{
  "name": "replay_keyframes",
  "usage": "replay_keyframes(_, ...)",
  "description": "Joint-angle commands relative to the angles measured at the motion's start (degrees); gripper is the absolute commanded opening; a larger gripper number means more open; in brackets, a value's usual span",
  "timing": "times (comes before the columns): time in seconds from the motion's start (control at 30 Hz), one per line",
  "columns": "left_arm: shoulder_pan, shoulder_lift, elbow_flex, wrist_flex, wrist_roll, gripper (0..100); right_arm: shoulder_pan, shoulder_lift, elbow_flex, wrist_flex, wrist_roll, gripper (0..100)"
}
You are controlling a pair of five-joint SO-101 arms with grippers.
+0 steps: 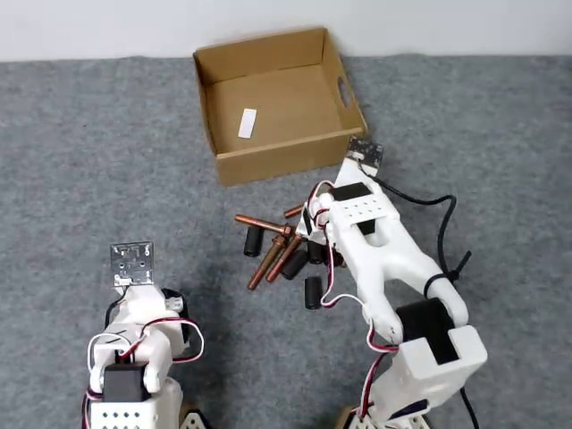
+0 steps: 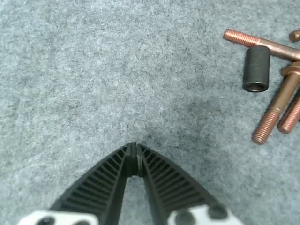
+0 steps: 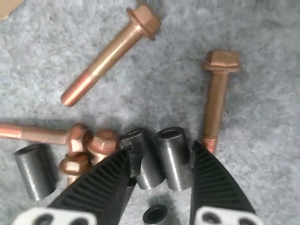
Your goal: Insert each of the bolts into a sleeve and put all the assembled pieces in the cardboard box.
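Several copper bolts (image 1: 268, 259) and black sleeves (image 1: 254, 239) lie in a loose pile on the grey carpet, in front of the cardboard box (image 1: 279, 159). My right gripper (image 3: 161, 157) is open, low over the pile. Two sleeves lie side by side between its fingers, one (image 3: 145, 161) against the left finger and one (image 3: 174, 157) nearer the right finger. Two bolts (image 3: 110, 54) (image 3: 216, 98) lie just beyond. My left gripper (image 2: 134, 153) is shut on nothing above bare carpet, with a sleeve (image 2: 256, 68) and bolts (image 2: 276, 108) off to its side.
The box is open-topped and holds only a white label (image 1: 248, 122). Another sleeve (image 1: 312, 292) lies nearest the right arm's base. A black cable (image 1: 442, 223) trails to the right of the right arm. Bare carpet spreads left of the pile.
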Motion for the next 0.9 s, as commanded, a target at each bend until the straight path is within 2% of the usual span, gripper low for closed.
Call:
replay_keyframes(0.0,-0.26,-0.53,-0.40,0.26,0.44,0,3.38,2.59,0.09,-0.31,-0.44,16.5)
replay_keyframes(0.17,-0.26,-0.53,-0.40,0.26,0.44,0,5.14,2.24,0.09,1.80,-0.26,16.5)
replay_keyframes(0.43,-0.26,-0.53,-0.40,0.26,0.44,0,3.74,2.59,0.09,2.95,-0.35,16.1)
replay_keyframes(0.5,-0.26,-0.53,-0.40,0.26,0.44,0,3.74,2.51,0.09,2.95,-0.44,11.7)
replay_keyframes(0.6,-0.26,-0.53,-0.40,0.26,0.44,0,4.00,2.33,0.09,2.95,-0.53,0.1)
replay_keyframes(0.67,-0.26,-0.53,-0.40,0.26,0.44,0,4.18,2.15,0.09,3.03,-0.53,3.0)
replay_keyframes(0.77,-0.26,-0.53,-0.40,0.26,0.44,0,4.97,1.89,0.00,3.82,-0.44,0.5)
replay_keyframes(0.87,-0.26,-0.53,-0.40,0.26,0.44,0,5.23,-0.48,-2.55,10.42,-0.26,0.8)
